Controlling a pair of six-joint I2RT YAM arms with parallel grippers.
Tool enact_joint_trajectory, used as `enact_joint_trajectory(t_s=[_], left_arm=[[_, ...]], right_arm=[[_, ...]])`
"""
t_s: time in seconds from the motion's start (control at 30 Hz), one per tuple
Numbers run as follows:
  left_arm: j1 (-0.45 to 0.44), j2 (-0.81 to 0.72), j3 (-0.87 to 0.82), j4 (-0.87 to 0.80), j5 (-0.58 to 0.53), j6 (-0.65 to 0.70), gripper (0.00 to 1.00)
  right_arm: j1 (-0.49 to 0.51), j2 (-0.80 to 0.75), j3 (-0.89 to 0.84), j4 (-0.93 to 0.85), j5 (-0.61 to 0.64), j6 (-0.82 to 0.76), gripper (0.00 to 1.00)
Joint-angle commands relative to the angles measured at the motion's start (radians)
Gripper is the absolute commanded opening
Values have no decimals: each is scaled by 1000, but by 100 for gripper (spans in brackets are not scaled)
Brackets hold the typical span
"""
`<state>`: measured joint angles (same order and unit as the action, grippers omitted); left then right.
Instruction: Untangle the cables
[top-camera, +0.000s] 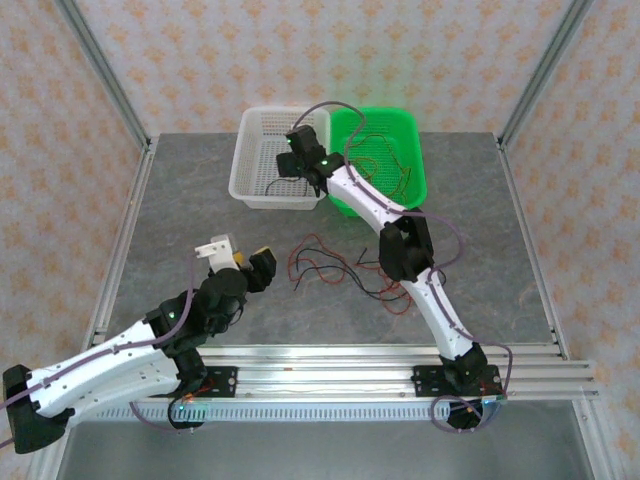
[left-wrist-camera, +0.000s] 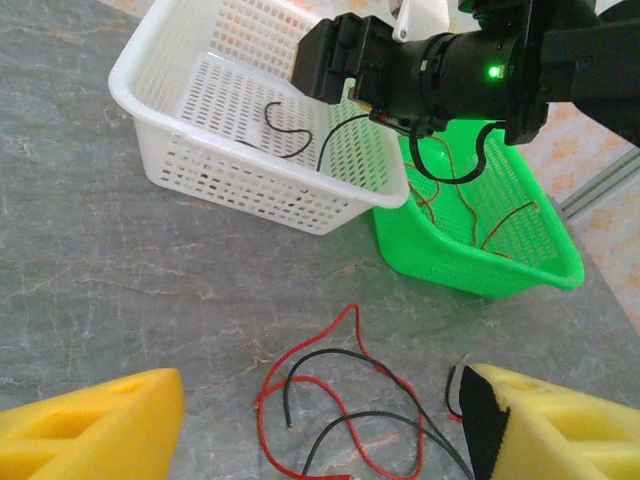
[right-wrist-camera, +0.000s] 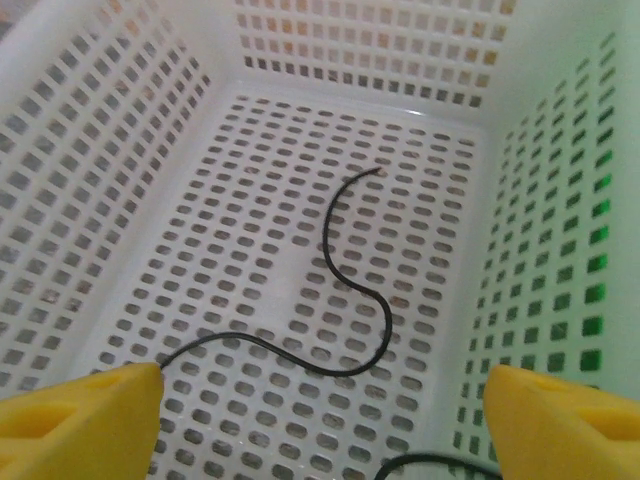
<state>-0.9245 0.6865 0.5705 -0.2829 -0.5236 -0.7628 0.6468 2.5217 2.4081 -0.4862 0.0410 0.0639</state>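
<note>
A grey marbled worktop (top-camera: 180, 210) carries two perforated plastic baskets at the middle of its far edge. A white basket (top-camera: 262, 196) sits on the left, with a green basket (top-camera: 408, 135) just beside it on the right. An aluminium rail (top-camera: 330, 362) runs along the near edge.

Right wrist cam: both yellow foam fingers (right-wrist-camera: 80, 420) of the right gripper (right-wrist-camera: 320, 425) get chopped by the bottom edge. The curly black wire (right-wrist-camera: 350, 290) in the white perforated plastic basket (right-wrist-camera: 100, 150) vanishes at one of them. A second black wire (right-wrist-camera: 430, 462) is cut off down there too. Left wrist cam — the loose red and black wires (left-wrist-camera: 340, 400) on the grey stone-look table (left-wrist-camera: 100, 250) run off the bottom, one black end in view. From above, the strands (top-camera: 382, 152) in the green plastic basket (top-camera: 385, 110) — too thin to count.
</note>
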Motion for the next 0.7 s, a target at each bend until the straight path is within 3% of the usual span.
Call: enact_joint_trajectory(t_s=[0.0,0.17,0.4,0.67], left_arm=[[0,12,34,-45,14,-29,74],[0,19,31,-50,17,-44,74],[1,54,44,-73,34,-64,74],[2,179,108,-179,87,-105,71]], right_arm=[[19,-76,-10,-40,137,-29,84],[46,-96,-24,-57,257,-73,84],[65,-201,-69,-88,295,-43,83],[86,-515,-397,-12,280,65,81]])
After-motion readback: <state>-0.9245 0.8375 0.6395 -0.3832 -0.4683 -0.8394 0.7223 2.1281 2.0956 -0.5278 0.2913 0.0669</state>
